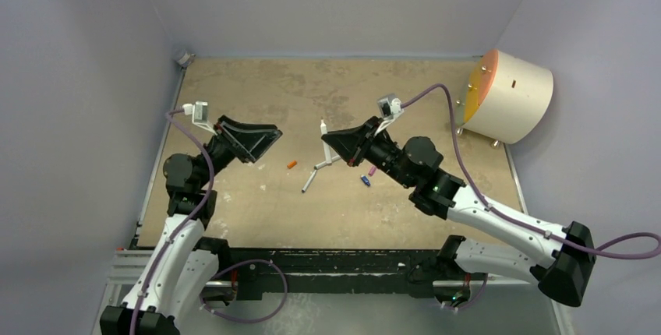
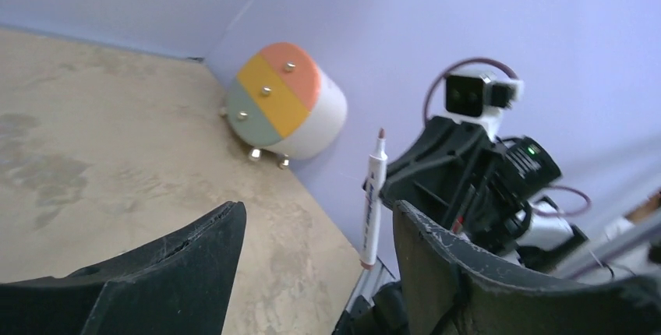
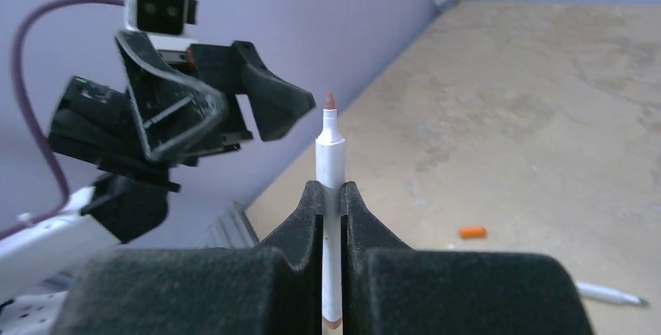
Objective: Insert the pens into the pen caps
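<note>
My right gripper is shut on a white pen and holds it upright above the table, tip up. The right wrist view shows the pen clamped between the closed fingers. My left gripper is open and empty, raised to the left of the pen, which shows between its fingers in the left wrist view. Two more pens lie on the table under the right gripper. An orange cap lies between the grippers. A pink cap and a blue cap lie below the right arm.
A round cream drum with an orange, yellow and green face lies at the back right corner, also in the left wrist view. A small grey object sits in the back left corner. Purple walls surround the table.
</note>
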`<state>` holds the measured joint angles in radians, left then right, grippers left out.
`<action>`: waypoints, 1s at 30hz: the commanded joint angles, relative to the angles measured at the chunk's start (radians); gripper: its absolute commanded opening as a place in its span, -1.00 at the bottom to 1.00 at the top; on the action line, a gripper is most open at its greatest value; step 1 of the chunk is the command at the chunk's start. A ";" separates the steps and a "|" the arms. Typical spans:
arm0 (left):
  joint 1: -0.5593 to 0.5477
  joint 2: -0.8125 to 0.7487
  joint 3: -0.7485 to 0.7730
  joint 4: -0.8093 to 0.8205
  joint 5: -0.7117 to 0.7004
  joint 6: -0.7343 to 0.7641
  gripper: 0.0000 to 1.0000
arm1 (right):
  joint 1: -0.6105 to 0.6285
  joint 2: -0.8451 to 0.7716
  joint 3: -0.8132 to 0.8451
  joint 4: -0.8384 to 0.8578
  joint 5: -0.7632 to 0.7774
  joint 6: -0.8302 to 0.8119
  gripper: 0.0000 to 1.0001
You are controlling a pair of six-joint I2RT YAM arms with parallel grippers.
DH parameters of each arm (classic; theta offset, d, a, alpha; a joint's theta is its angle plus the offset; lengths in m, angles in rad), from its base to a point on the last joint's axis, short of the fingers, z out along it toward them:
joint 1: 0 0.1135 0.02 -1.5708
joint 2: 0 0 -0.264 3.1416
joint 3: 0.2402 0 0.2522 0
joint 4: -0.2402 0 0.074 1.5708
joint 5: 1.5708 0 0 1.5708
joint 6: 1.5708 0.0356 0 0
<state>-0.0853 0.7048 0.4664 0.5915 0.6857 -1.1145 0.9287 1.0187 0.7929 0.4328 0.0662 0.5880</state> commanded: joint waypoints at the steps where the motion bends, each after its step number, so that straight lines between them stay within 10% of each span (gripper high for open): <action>1: -0.114 0.000 0.031 0.179 0.031 -0.008 0.33 | -0.001 0.001 0.018 0.218 -0.133 0.036 -1.00; 30: -0.332 0.061 0.090 0.109 0.032 0.120 0.10 | -0.001 0.149 0.133 0.309 -0.288 0.054 -1.00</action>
<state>-0.4023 0.7673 0.5091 0.6788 0.7200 -1.0283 0.9287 1.1629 0.8692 0.6655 -0.1825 0.6300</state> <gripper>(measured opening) 0.552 0.031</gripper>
